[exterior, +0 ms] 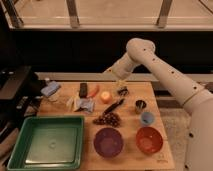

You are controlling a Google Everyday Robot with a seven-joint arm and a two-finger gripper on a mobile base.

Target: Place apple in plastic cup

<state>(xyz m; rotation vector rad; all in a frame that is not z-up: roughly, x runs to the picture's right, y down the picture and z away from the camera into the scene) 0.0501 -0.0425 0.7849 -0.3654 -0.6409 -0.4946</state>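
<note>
The apple point(105, 96), small, round and yellow-orange, sits on the wooden table near its middle back. The light-blue plastic cup point(146, 118) stands upright to the right of centre, just in front of a dark metallic cup point(140, 105). My gripper point(122, 90) hangs from the white arm well above the table, a little to the right of the apple and behind the two cups. It holds nothing that I can see.
A purple bowl point(108, 142) and an orange bowl point(149, 139) stand at the front. A green tray point(47, 142) lies at the front left. An orange-red carrot-like thing point(93, 90), a dark block point(83, 90), grapes point(107, 119), a blue sponge point(50, 89) and a wrapper point(82, 104) lie around the apple.
</note>
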